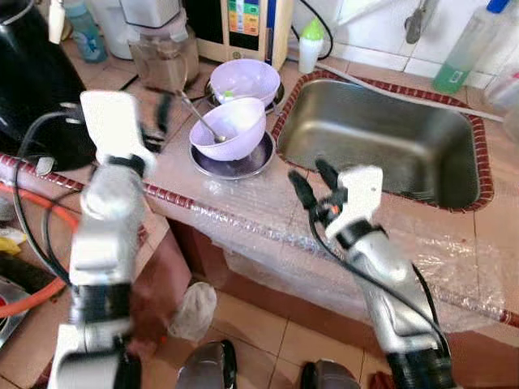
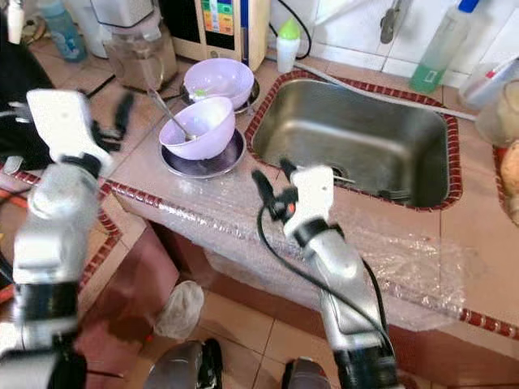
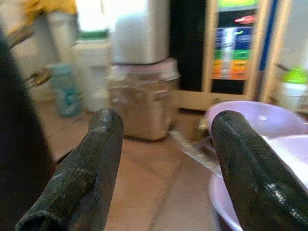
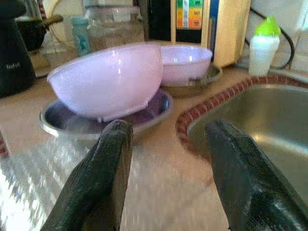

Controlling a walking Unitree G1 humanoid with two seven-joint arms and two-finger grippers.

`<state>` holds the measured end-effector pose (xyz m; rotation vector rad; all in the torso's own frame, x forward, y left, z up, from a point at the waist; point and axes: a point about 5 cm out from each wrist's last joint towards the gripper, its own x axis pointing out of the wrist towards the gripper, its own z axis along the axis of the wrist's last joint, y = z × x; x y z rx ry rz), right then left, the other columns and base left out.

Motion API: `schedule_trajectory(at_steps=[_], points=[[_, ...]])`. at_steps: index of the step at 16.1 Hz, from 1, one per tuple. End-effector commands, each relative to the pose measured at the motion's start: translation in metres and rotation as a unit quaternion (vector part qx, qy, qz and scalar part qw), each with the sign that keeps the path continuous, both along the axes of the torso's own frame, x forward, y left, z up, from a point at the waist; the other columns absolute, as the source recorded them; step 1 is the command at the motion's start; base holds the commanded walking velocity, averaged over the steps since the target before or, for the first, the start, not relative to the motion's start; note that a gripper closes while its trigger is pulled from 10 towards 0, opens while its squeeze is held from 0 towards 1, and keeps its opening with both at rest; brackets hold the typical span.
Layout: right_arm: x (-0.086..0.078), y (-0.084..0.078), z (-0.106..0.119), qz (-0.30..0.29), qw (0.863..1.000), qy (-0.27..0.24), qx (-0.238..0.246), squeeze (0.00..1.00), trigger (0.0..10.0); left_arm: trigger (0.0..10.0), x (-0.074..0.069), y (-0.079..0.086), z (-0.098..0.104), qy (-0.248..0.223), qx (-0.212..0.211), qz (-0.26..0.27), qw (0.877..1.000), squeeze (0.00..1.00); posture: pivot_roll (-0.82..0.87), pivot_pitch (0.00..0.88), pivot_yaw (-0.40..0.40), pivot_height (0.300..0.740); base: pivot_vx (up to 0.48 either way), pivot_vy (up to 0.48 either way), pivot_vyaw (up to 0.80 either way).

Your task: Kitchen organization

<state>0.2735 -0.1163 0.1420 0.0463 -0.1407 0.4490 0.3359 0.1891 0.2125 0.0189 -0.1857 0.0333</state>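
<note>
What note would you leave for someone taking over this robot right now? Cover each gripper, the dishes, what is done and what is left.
Left gripper: open, empty, raised beside the bowls.
Right gripper: open, empty, at the counter edge by the sink.
Near bowl holds a spoon and sits on a metal plate; second bowl behind it.
Done: nothing picked up.
Left: clear the bowls, spoon and plate.

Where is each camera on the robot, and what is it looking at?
Left eye, right eye: on the head, looking down at the counter, sink and both arms.
Left wrist: between the left tool fingers, facing a jar.
Right wrist: between the right tool fingers, facing the near bowl.
All views share the purple bowls.
</note>
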Motion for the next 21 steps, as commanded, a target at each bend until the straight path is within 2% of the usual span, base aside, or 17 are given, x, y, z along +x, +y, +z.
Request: schedule_trajectory(at_steps=[1,3,5,8,9,11,14,15,18,20,21], points=[[-0.004,0.0,0.007,0.001,1.0,-0.008,0.003,0.0,10.0,10.0,0.007,0.005,-0.008,0.032,-0.02,-0.003,0.999,0.0,-0.03,0.131,0.041,0.74,0.0,0.0,0.0],[-0.011,-0.003,0.005,-0.003,1.0,-0.003,0.0,0.0,10.0,10.0,0.016,0.005,-0.01,0.048,-0.029,-0.01,0.998,0.0,-0.05,0.167,0.042,0.74,0.0,0.0,0.0],[-0.022,-0.006,0.004,-0.006,1.0,0.003,-0.003,0.0,10.0,10.0,0.028,-0.001,-0.011,0.072,-0.058,-0.041,0.995,0.0,-0.08,0.206,0.042,0.74,0.0,0.0,0.0],[-0.032,-0.007,0.007,-0.006,1.0,0.007,-0.008,0.0,10.0,10.0,0.042,-0.007,-0.006,0.076,-0.085,-0.06,0.992,0.0,-0.11,0.246,0.046,0.74,0.0,0.0,0.0],[-0.034,-0.007,0.008,-0.004,1.0,0.009,-0.008,0.0,10.0,10.0,0.045,-0.008,-0.005,0.077,-0.099,-0.064,0.99,1.0,-0.11,0.252,0.047,0.74,0.0,0.0,0.0],[-0.037,-0.007,0.008,-0.006,1.0,0.015,-0.009,0.0,10.0,10.0,0.05,-0.008,-0.003,0.08,-0.109,-0.072,0.988,1.0,-0.11,0.258,0.049,0.74,0.0,0.0,0.0],[-0.039,-0.005,0.009,-0.004,1.0,0.021,-0.008,0.0,10.0,10.0,0.057,0.001,-0.003,0.094,-0.12,-0.05,0.987,1.0,-0.11,0.263,0.047,0.74,0.0,0.0,0.0],[-0.039,-0.005,0.008,-0.002,1.0,0.022,-0.008,0.0,10.0,10.0,0.057,0.004,-0.003,0.094,-0.123,-0.043,0.987,0.0,-0.11,0.263,0.046,0.74,0.0,0.0,0.0],[-0.038,-0.004,0.009,0.002,1.0,0.023,-0.008,0.0,10.0,10.0,0.059,0.009,-0.001,0.09,-0.132,-0.03,0.987,0.0,-0.11,0.26,0.047,0.74,0.0,0.0,0.0],[-0.041,0.001,0.013,0.041,0.999,0.023,0.01,0.0,10.0,10.0,0.06,0.009,-0.004,0.101,-0.147,-0.033,0.983,0.0,-0.11,0.255,0.047,0.74,0.0,0.0,0.0],[-0.045,0.009,0.019,0.08,0.996,0.022,0.026,0.0,10.0,10.0,0.062,0.008,-0.007,0.112,-0.167,-0.04,0.979,0.0,-0.11,0.252,0.048,0.74,0.0,0.0,0.0]])
